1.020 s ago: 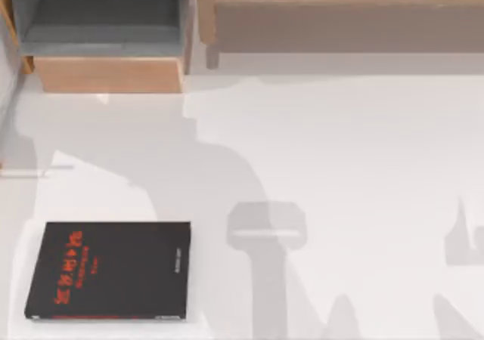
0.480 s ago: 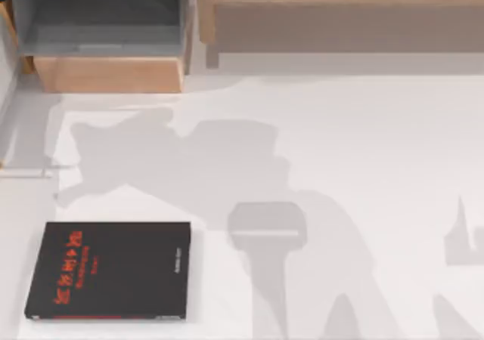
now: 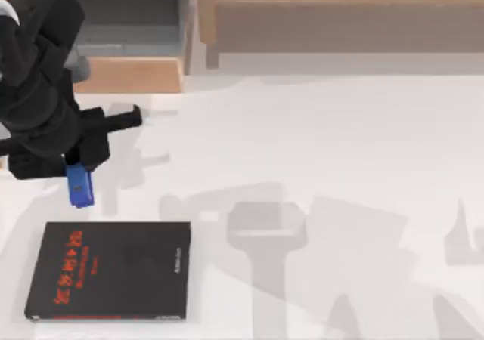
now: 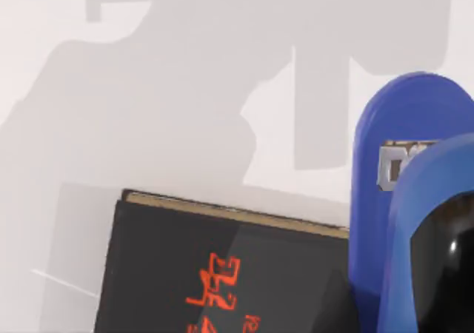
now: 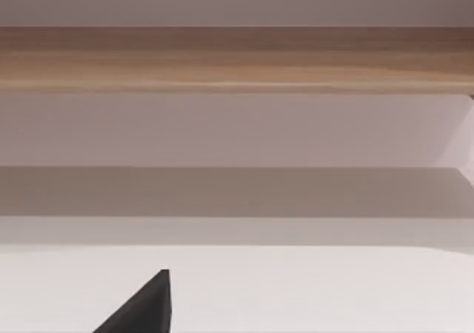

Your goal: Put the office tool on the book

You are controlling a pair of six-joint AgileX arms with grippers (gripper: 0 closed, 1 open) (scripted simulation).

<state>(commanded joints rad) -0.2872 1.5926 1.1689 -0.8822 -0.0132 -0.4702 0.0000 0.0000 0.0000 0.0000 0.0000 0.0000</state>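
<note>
Your left gripper (image 3: 76,172) is clamped on the small, narrow blue office tool (image 3: 79,187), carried in the air beside the far edge of the flat black book with red lettering (image 3: 110,270), which lies at the white table's (image 3: 340,151) near left corner. Release too early and you risk the tool landing on the table or rolling off that far edge. From above you see how tool and book are lined up, while the left wrist view shows the tool's (image 4: 404,200) metal fitting and the book's (image 4: 222,274) page edge; the right arm is parked off the table's right side.

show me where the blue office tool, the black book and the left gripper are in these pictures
office tool (image 3: 79,187), top view, on its blue body below the gripper.
book (image 3: 121,268), top view, on the bare black cover.
left gripper (image 3: 74,161), top view, at the fingertips gripping the tool's upper end.
</note>
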